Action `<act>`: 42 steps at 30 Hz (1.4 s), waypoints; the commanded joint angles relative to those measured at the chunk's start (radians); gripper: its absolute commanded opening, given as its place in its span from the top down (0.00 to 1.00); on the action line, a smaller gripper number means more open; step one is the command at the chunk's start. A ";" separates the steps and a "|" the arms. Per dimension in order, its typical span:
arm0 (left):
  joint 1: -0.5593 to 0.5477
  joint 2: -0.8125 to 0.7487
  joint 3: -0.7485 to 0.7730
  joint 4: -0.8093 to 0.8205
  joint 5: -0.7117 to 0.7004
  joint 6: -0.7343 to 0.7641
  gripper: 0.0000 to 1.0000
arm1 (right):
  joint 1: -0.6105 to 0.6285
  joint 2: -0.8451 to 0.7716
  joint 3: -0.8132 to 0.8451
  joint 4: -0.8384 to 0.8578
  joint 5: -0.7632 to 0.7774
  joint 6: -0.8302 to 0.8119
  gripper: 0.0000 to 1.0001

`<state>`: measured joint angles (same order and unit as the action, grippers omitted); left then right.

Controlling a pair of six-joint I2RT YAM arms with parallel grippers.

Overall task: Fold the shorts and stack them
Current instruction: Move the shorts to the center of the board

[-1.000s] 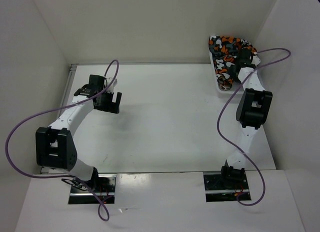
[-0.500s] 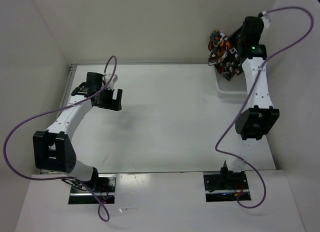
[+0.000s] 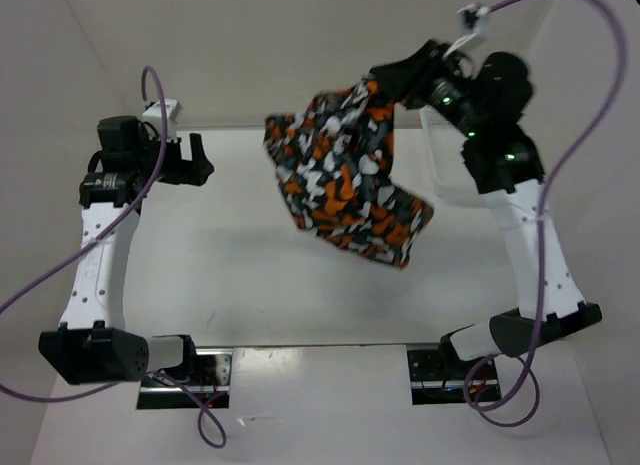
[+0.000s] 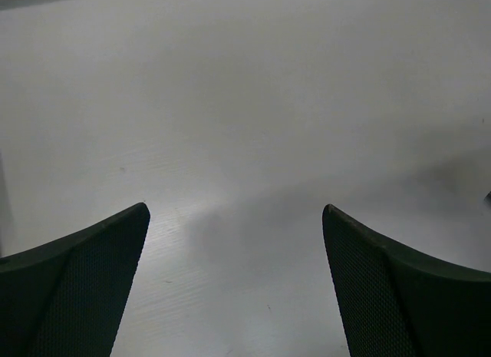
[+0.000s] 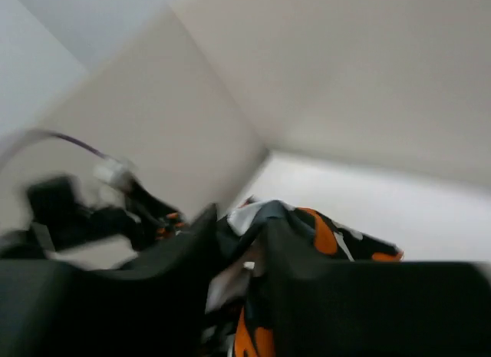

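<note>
The shorts [image 3: 345,175], printed with orange, white, black and grey-teal blotches, hang in the air over the back middle of the table. My right gripper [image 3: 392,82] is shut on their upper edge and holds them high. In the right wrist view the fabric [image 5: 307,226] is pinched between the dark fingers and the view is blurred. My left gripper [image 3: 200,157] is open and empty at the back left, above the bare table; its fingertips [image 4: 115,242] stand wide apart in the left wrist view.
A white basket [image 3: 445,170] stands at the back right, mostly behind the right arm. White walls close the table on the left, back and right. Purple cables loop off both arms.
My right gripper has lifted the shorts out of the basket and swung them left and up, where they hang unfurled. My left arm has risen and drawn back to the left.
</note>
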<state>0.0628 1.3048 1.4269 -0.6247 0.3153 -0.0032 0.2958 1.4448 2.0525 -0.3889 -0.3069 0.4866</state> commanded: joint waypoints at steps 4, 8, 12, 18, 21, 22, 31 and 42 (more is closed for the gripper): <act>0.060 -0.091 0.055 0.006 0.031 0.003 0.00 | 0.017 0.299 -0.313 -0.080 -0.014 0.090 0.26; 0.060 -0.104 -0.020 0.016 0.076 0.003 0.00 | 0.026 0.246 -0.359 -0.058 0.046 0.092 0.25; 0.060 -0.142 -0.151 0.006 0.122 0.003 0.04 | 0.083 0.103 -0.521 -0.030 0.164 0.077 0.43; 0.035 -0.226 -0.494 0.063 0.188 0.003 0.14 | 0.313 0.013 -0.732 -0.084 0.330 0.056 0.60; 0.026 -0.266 -0.653 0.100 0.140 0.003 0.01 | 0.439 0.012 -0.813 -0.073 0.341 0.121 0.30; 0.026 -0.277 -0.719 0.147 0.140 0.003 0.01 | 0.474 0.035 -0.842 -0.050 0.310 0.148 0.19; -0.024 0.006 -0.740 0.417 0.257 0.003 0.01 | 0.496 0.075 -0.839 -0.061 0.390 0.185 0.03; -0.141 0.203 -0.519 0.413 0.242 0.003 0.76 | 0.505 -0.058 -0.945 -0.142 0.462 0.256 0.02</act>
<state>-0.0738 1.5471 0.8288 -0.2203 0.5526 -0.0120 0.7925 1.4883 1.1461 -0.4961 0.1097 0.7033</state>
